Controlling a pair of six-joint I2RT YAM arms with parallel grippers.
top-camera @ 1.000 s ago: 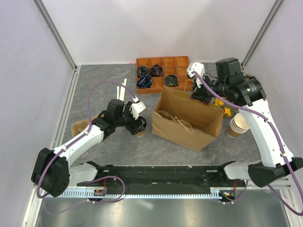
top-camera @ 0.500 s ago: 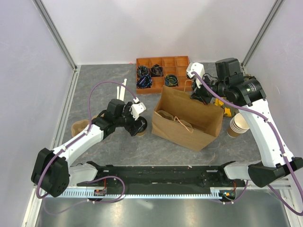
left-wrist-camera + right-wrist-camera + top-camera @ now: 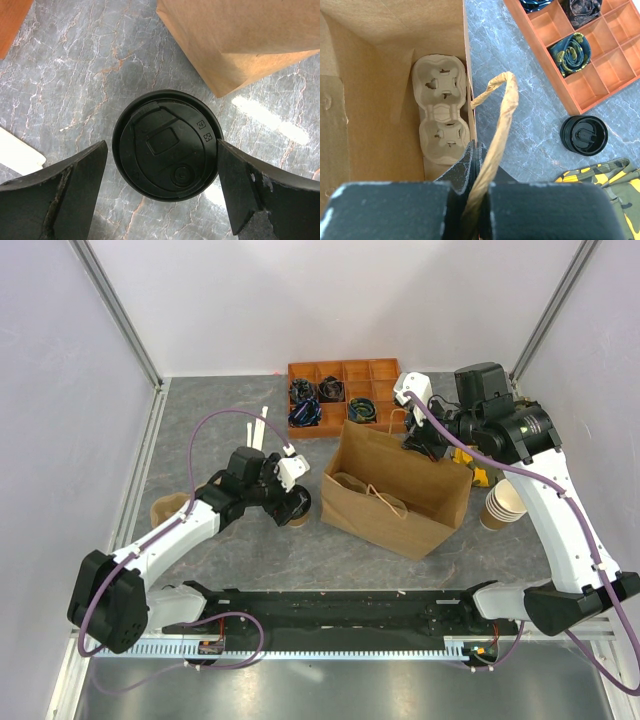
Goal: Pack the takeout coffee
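Note:
The takeout coffee [image 3: 167,145] is a tan cup with a round black lid, standing upright on the grey table left of the bag [image 3: 297,510]. My left gripper [image 3: 161,155] is open, one finger on each side of the lid with small gaps; it also shows from above [image 3: 292,500]. The open brown paper bag [image 3: 395,495] stands at the centre. My right gripper [image 3: 476,152] is shut on the bag's far rim [image 3: 420,445], beside its twisted paper handle [image 3: 500,115]. A pulp cup carrier [image 3: 442,107] lies in the bag's bottom.
An orange compartment tray [image 3: 340,395] with dark items sits at the back. A stack of black lids [image 3: 583,135], a yellow patterned cloth [image 3: 480,472] and a stack of tan cups [image 3: 503,505] are right of the bag. White strips [image 3: 262,425] and a brown paper piece [image 3: 168,508] lie on the left.
The left arm has shifted only very slightly around the cup. The right arm and the bag have not moved.

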